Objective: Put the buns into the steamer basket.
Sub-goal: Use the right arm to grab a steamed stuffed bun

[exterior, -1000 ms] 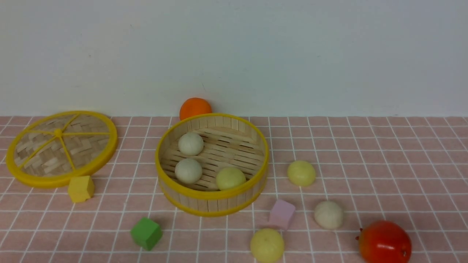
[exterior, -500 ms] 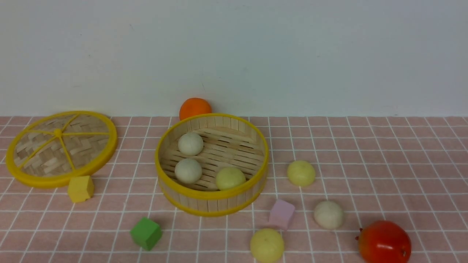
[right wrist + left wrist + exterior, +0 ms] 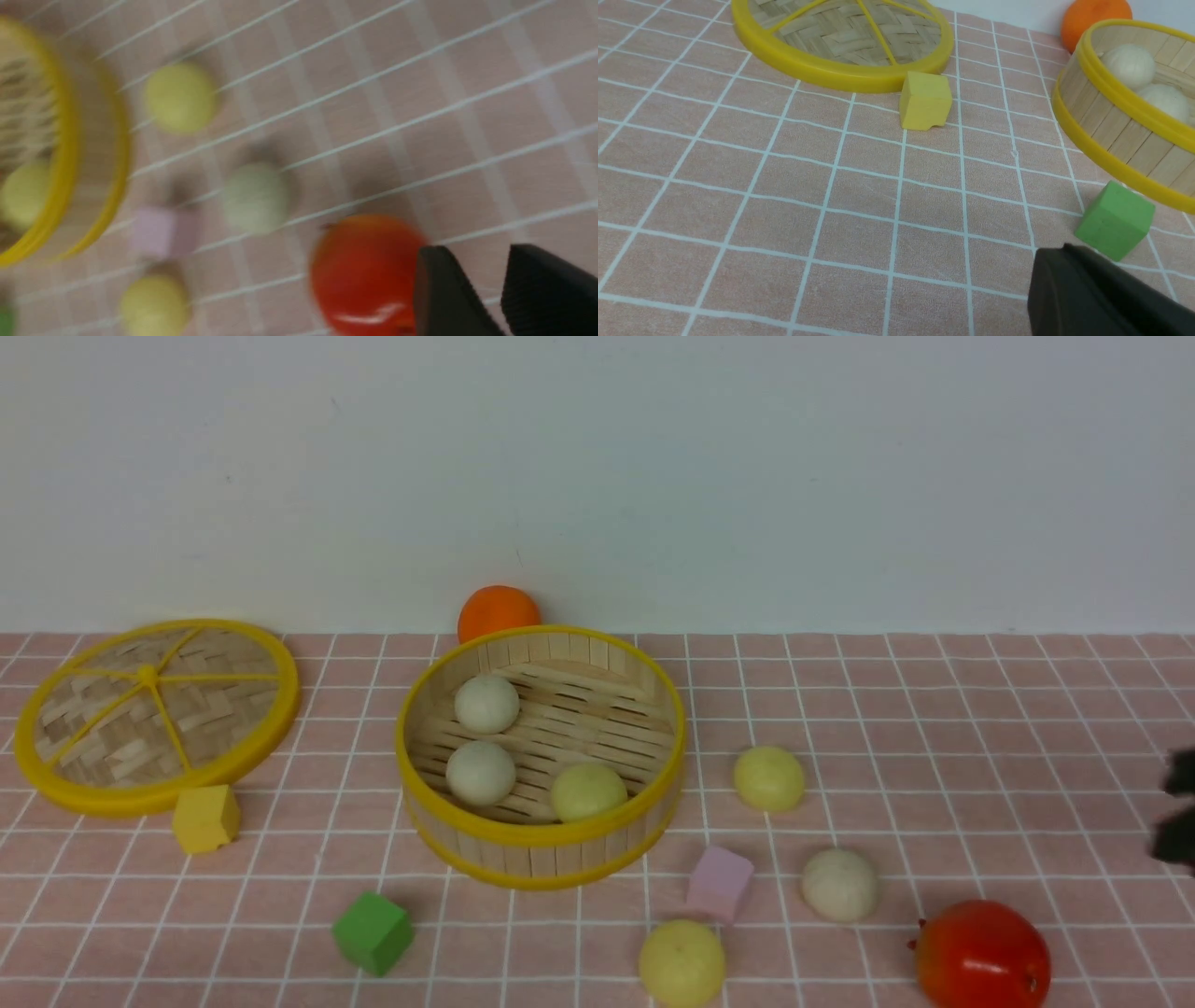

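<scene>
The steamer basket (image 3: 541, 837) stands mid-table and holds two off-white buns (image 3: 486, 703) (image 3: 481, 772) and a pale yellow one (image 3: 588, 791). To its right lie a yellow bun (image 3: 769, 778), an off-white bun (image 3: 839, 885) and, nearest the front, another yellow bun (image 3: 682, 963). My right gripper (image 3: 1178, 807) shows at the right edge, and the blurred right wrist view has it open (image 3: 476, 254) and empty beside the red fruit (image 3: 369, 275), short of the off-white bun (image 3: 254, 198). My left gripper (image 3: 1057, 273) is shut and empty near the green cube (image 3: 1115, 219).
The flat woven lid (image 3: 154, 714) lies at the far left with a yellow cube (image 3: 206, 818) in front. A pink cube (image 3: 719, 883) sits among the loose buns. An orange fruit (image 3: 499, 611) rests behind the basket, and the red fruit (image 3: 982, 954) is at the front right.
My right gripper has come into the front view at the right edge. Nothing on the table has moved.
</scene>
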Available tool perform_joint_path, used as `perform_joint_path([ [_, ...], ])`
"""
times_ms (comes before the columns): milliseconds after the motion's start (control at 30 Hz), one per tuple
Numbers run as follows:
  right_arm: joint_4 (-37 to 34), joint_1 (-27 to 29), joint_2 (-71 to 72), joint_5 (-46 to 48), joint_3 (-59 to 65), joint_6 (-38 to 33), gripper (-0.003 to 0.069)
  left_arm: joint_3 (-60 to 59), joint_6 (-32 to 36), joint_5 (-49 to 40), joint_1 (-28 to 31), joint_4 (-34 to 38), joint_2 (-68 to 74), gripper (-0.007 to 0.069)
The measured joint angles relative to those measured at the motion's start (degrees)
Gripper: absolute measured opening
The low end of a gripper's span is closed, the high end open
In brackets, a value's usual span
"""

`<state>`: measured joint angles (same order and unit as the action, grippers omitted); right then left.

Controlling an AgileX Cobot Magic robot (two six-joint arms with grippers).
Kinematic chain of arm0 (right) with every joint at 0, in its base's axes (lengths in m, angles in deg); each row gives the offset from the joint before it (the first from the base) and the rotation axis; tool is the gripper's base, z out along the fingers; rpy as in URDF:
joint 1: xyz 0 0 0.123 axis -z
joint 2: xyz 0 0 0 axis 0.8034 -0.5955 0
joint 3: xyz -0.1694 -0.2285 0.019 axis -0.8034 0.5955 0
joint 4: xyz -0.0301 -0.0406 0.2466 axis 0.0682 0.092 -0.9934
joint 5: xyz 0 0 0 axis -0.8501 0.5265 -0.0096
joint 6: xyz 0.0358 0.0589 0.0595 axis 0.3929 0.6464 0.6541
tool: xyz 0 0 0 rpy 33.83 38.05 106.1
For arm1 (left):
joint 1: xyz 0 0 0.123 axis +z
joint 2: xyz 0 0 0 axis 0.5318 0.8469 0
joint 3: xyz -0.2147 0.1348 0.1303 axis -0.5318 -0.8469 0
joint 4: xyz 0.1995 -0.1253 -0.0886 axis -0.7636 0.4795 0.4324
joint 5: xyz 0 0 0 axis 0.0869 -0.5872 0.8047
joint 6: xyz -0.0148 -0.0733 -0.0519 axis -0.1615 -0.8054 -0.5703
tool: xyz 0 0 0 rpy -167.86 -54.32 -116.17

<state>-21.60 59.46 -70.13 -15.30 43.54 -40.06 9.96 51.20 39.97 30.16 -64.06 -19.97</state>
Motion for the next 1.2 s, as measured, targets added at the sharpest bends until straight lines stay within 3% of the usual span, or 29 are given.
perform_joint_path([
  [167, -5.64, -4.95, -9.13, 3.44, -6.51, -6.31, 0.0242, 0.0, 0.0, 0.0, 0.0, 0.0, 0.0, 0.0026],
  [200, -5.36, -8.92, -12.66, 4.18, -8.9, -6.25, 0.0242, 0.0, 0.0, 0.0, 0.0, 0.0, 0.0, 0.0028],
  [433, 3.17, -21.28, -22.63, 6.0, -18.83, 2.19, 0.0242, 0.0, 0.0, 0.0, 0.0, 0.0, 0.0, 0.0031],
  [567, 4.76, -22.3, -27.23, 6.42, -22.7, 5.98, 0.0242, 0.0, 0.0, 0.0, 0.0, 0.0, 0.0, 0.0031],
  [1200, 3.85, -22.3, -30.76, 6.17, -23.45, 6.33, 0.0242, 0.0, 0.0, 0.0, 0.0, 0.0, 0.0, 0.0043],
])
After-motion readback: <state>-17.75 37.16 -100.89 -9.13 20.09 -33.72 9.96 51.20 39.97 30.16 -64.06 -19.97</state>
